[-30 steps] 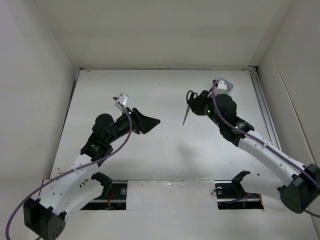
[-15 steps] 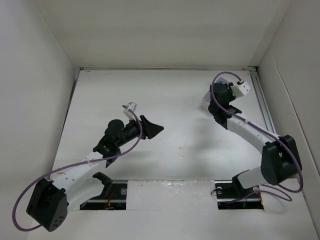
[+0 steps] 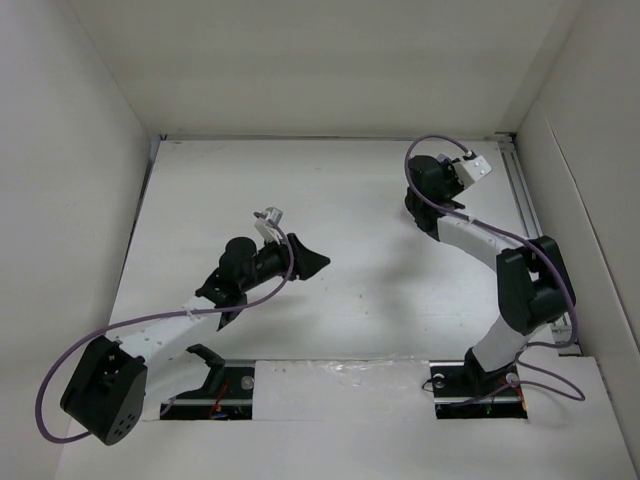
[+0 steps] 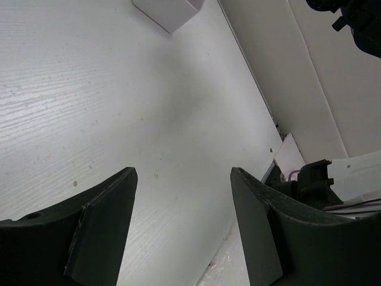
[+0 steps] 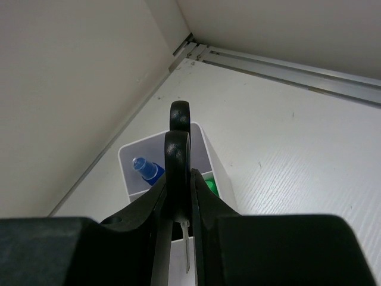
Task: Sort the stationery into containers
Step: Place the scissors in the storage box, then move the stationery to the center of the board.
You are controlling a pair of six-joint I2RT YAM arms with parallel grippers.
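Observation:
My right gripper [image 5: 178, 182] is shut on the black handles of the scissors [image 5: 177, 140], with the silver blade [image 5: 187, 253] pointing down. Right below it stands the white bin [image 5: 223, 173], holding a blue-capped pen [image 5: 146, 168] and a green highlighter [image 5: 209, 185]. In the top view the right gripper [image 3: 419, 203] is at the back right of the table and covers the bin and scissors. My left gripper [image 3: 312, 262] is open and empty over mid-table. In the left wrist view its fingers [image 4: 101, 226] stand wide apart, and the bin [image 4: 169, 9] shows far off.
White enclosure walls stand close on all sides, and a metal rail [image 5: 286, 62] runs along the wall base near the bin. The right arm's base [image 4: 315, 179] shows in the left wrist view. The other stationery is out of view.
My right arm swung the scissors from mid-table to the back right and now holds them over the bin. My left gripper shifted slightly right and toward the front.

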